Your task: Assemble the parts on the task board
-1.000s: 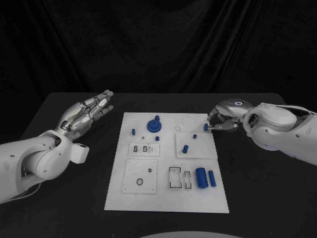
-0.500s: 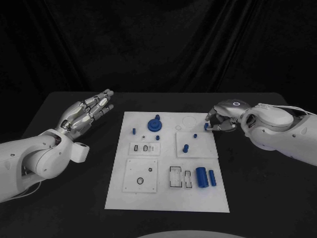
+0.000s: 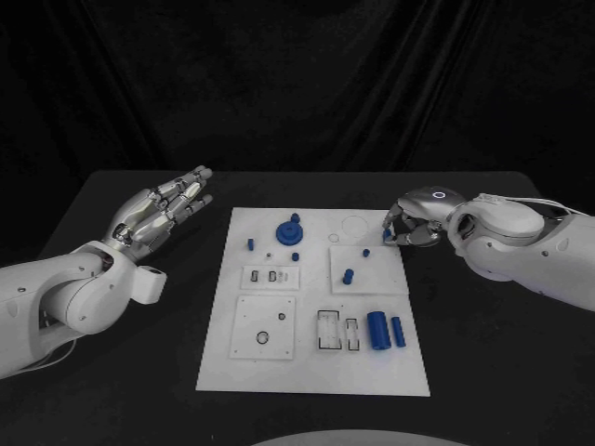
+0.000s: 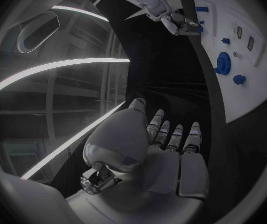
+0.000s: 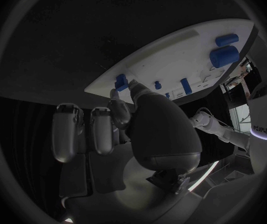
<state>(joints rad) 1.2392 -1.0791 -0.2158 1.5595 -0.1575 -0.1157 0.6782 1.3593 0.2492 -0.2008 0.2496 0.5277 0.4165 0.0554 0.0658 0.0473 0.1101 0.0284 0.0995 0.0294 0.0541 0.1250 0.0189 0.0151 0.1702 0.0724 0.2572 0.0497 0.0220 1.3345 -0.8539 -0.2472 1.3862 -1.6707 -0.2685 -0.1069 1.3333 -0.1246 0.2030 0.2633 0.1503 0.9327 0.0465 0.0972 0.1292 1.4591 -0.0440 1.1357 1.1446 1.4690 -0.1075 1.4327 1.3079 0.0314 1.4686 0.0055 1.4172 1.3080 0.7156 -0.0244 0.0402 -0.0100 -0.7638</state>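
We see right hand (image 3: 412, 229) pinching a small blue part (image 5: 121, 81) at task board (image 3: 311, 372) edge | left hand (image 3: 157, 212) open, idle | risk: we judge part slips from fingertip pinch, drops onto surface

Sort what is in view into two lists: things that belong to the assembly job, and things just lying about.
Job:
task board
blue gear
two blue cylinders
blue peg
small blue part, held at the right robot hand

Lying about:
Nothing loose. Left robot hand hovers beside the board, holding nothing; black table only carries the board.
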